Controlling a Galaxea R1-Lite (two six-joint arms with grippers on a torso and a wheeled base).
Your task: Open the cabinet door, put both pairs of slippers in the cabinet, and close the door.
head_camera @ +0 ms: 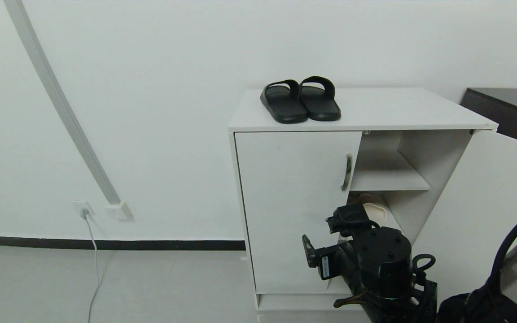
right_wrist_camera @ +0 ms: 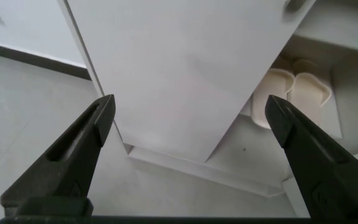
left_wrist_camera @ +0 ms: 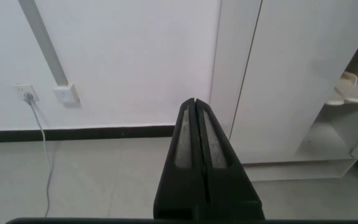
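A white cabinet [head_camera: 397, 107] stands against the wall, its left door [head_camera: 294, 202] shut and its right door [head_camera: 487, 202] swung wide. A pair of black slippers [head_camera: 301, 99] rests on the cabinet top. A beige pair [head_camera: 370, 210] lies on the lower shelf inside, the same beige pair [right_wrist_camera: 294, 93] showing past the shut door's edge. My right gripper [right_wrist_camera: 188, 102] is open and holds nothing, low in front of the shut door. My left gripper [left_wrist_camera: 194, 106] is shut and holds nothing, off to the cabinet's left, facing the wall and the cabinet's side [left_wrist_camera: 235, 74].
A wall socket with a plugged cable [head_camera: 83, 210] and a slanted conduit [head_camera: 56, 98] are left of the cabinet. A dark table [head_camera: 505, 105] stands at the far right. Bare grey floor [head_camera: 106, 287] lies left of the cabinet.
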